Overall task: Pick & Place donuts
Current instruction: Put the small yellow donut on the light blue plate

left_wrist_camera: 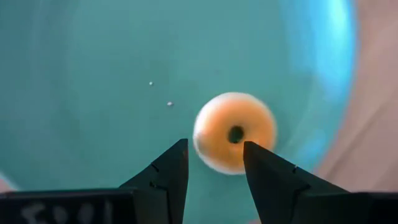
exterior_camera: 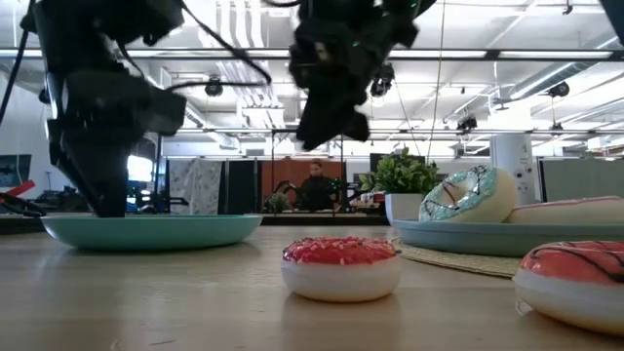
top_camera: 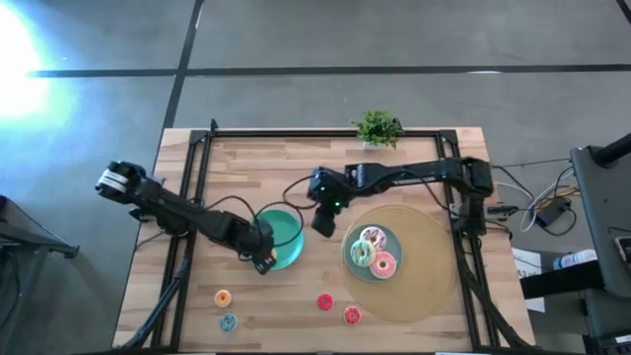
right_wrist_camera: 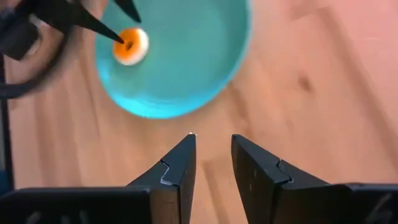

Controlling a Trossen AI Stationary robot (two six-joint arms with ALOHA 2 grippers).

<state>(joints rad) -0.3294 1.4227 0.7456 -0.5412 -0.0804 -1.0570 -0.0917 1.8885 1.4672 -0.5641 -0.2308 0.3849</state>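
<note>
Nearest, four loose donuts (top_camera: pixel 324 303) on the wooden table (top_camera: pixel 414 148); then left gripper (left_wrist_camera: pixel 214 163), jaws parted and empty, over an orange donut (left_wrist_camera: pixel 234 132) in the left teal plate (top_camera: pixel 292 229); right gripper (right_wrist_camera: pixel 213 155), slightly parted, empty, above bare wood; three donuts (top_camera: pixel 372 251) plated beyond.

Your left tool (top_camera: pixel 264 258) is hovering over the near edge of the left plate (top_camera: pixel 288 229), and one donut (left_wrist_camera: pixel 234 132) is lying in that plate just ahead of its fingers. Your right tool (top_camera: pixel 322 219) is hanging between the two plates. The right plate (top_camera: pixel 357 264) is sitting on a mat (top_camera: pixel 434 266), carrying a cluster of donuts (top_camera: pixel 373 249). Along the front of the surface (top_camera: pixel 276 158), two donuts (top_camera: pixel 224 299) are lying to the left and two more (top_camera: pixel 324 303) nearer the middle. A potted plant (top_camera: pixel 377 128) is standing at the far edge.
</note>
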